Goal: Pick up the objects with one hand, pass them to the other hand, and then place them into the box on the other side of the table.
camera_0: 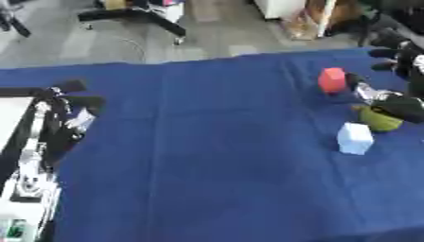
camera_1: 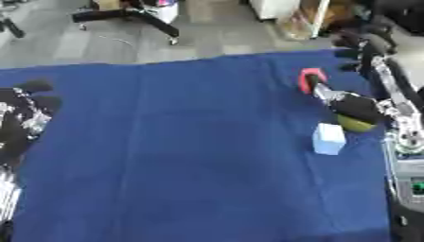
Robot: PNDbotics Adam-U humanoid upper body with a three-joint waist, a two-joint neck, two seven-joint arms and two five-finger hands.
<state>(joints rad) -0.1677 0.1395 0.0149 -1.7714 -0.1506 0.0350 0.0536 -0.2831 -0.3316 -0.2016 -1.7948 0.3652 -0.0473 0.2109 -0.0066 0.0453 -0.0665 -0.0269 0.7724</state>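
lighting: even, moderately bright, diffuse, no evident single source; blue tablecloth [camera_0: 207, 156] uniformly lit with only faint mottling, no glare. shadows: soft, small, close beside the pale block [camera_0: 355, 138] (barely darker than the cloth). sharpness: both views soft and smeared throughout, edges of arms and floor background blurred.

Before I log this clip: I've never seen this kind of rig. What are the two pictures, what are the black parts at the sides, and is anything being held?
Both pictures come from one stereo camera in a humanoid robot's head, looking down at a table under a blue cloth; they show the same moment. The black and silver parts are its arms. The left hand hangs at the cloth's left edge with nothing in it. The right hand reaches among three things: a red block, a pale blue block and a round green object. Its open fingers are raised beyond the green object, which is not in the hand.
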